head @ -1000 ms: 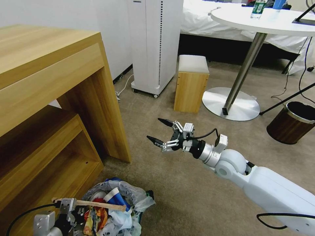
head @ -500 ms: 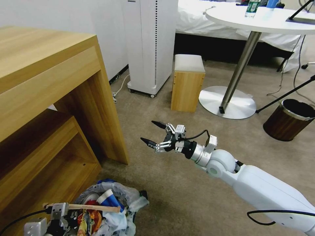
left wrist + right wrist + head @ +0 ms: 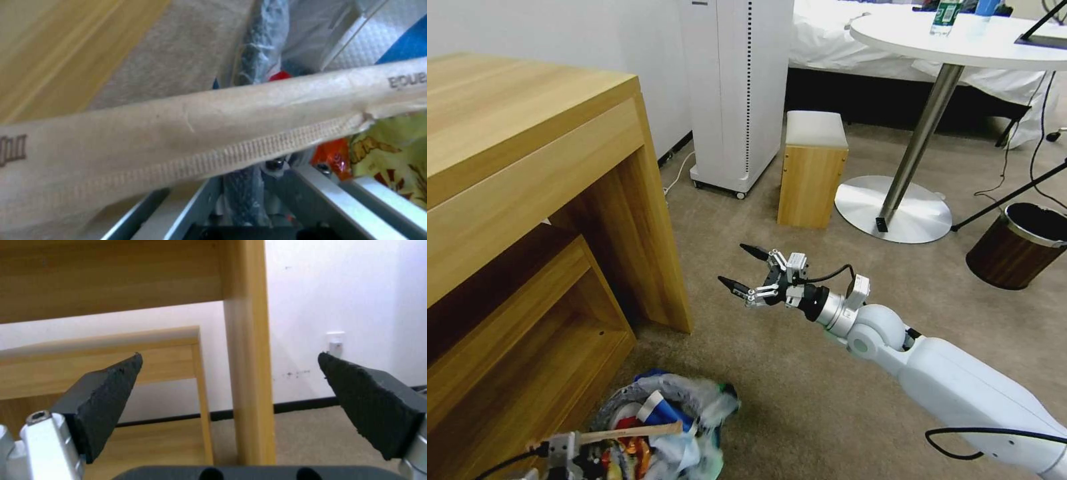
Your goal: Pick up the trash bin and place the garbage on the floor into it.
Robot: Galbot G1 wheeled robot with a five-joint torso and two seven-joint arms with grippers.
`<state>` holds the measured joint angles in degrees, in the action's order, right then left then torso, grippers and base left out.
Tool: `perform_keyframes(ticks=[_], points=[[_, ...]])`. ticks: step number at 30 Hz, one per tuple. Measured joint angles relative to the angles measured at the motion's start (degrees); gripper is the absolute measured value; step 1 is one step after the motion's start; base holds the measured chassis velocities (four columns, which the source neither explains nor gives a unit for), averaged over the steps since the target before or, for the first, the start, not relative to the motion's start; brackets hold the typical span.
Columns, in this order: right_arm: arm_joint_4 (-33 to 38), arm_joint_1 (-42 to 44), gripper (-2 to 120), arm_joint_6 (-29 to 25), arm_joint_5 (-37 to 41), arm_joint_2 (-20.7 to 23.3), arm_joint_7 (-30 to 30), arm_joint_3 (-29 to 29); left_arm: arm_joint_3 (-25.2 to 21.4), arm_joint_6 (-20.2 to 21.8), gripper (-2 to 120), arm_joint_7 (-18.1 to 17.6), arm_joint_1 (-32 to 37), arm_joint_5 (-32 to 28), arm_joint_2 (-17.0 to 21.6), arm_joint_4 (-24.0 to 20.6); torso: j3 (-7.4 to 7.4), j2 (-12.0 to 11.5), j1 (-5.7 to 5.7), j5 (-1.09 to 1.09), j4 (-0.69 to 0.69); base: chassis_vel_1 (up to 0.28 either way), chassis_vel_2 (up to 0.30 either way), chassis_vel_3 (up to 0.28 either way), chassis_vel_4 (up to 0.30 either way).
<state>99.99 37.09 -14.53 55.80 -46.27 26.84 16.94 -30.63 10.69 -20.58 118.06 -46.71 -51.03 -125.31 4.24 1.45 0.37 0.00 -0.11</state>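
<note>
The floor [image 3: 774, 373] bears the trash bin [image 3: 720, 400]; a wooden stool [image 3: 812, 175] too.

Left wrist feed, items I log: a paper-sleeved stick [image 3: 213, 133] crossing the whole frame, brown lettering at both ends; crinkly bag lining [image 3: 311, 40] of the trash bin; blue-white carton [image 3: 396, 43]; orange wrapper [image 3: 331, 156] beside a yellow one [image 3: 391, 156]; beige carpet floor [image 3: 178, 56]; wooden furniture panel [image 3: 58, 46].
</note>
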Motion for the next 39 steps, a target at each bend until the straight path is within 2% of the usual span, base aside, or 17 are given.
perform_keyframes(ticks=[7, 17, 24, 30, 33, 39], points=[[0.2, 4.1, 100, 0.0, -0.8, 0.8, 0.4, -3.8, 2.3, 0.3, 0, -0.6, -2.8, -1.1, 1.5, 0.7, 0.00, 0.0, 0.00, 0.02, 0.00, 0.000, 0.000, 0.000, 0.000], [0.6, 9.9, 100, -0.1, -2.4, 0.5, 0.8, -7.9, 3.6, 1.1, 0, -3.1, -5.8, -5.3, 6.5, 0.1, 0.01, 0.0, 0.00, -0.05, -0.02, 0.000, 0.000, 0.000, 0.000], [0.8, 12.0, 100, -0.1, -2.9, 0.1, 0.9, -10.1, 4.6, 0.9, 0, -3.7, -7.3, -6.1, 7.2, 0.5, 0.00, 0.0, -0.01, 0.03, 0.00, 0.000, 0.000, 0.000, 0.000], [0.8, 13.7, 100, -0.1, -3.4, -0.1, 1.1, -11.4, 5.0, 0.7, 0, -3.8, -8.6, -7.1, 9.0, 0.8, 0.01, 0.0, 0.00, -0.01, -0.01, 0.000, 0.000, 0.000, 0.000], [0.7, 15.1, 100, -0.1, -3.7, -0.2, 1.1, -12.7, 6.2, 0.7, 0, -5.5, -10.2, -8.3, 10.1, 0.5, 0.01, 0.0, 0.00, 0.01, -0.01, 0.000, 0.000, 0.000, 0.000], [0.7, 16.7, 100, -0.1, -4.2, -0.4, 1.1, -14.7, 8.3, 0.4, 0, -7.2, -12.4, -9.7, 9.9, 0.3, 0.00, 0.0, 0.00, 0.03, -0.01, 0.000, 0.000, 0.000, 0.000]])
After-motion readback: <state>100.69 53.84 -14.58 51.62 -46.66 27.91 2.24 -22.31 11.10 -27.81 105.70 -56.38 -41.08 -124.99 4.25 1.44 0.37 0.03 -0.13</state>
